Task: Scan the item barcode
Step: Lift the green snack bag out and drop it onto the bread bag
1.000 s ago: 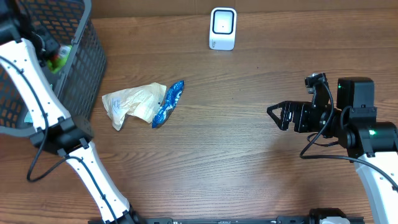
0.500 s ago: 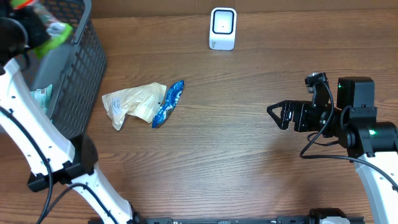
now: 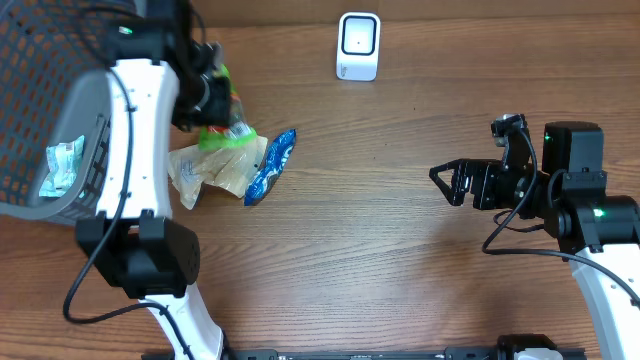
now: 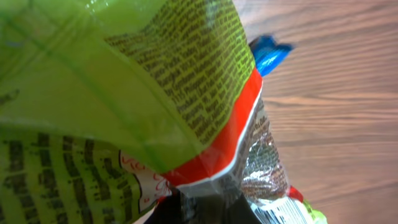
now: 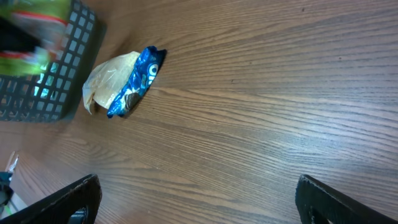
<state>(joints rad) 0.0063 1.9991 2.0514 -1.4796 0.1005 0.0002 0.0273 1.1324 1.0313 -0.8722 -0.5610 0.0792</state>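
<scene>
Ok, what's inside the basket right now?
One pale teal-and-white packet lies on the floor of the basket. The left arm crosses over the basket's right side, so anything lying there is hidden from the overhead view.

Upper left, the left tool grips a green packet at the beige bag's upper edge; the white scanner stands top centre.

glossy plastic packet, matt wood table
</scene>
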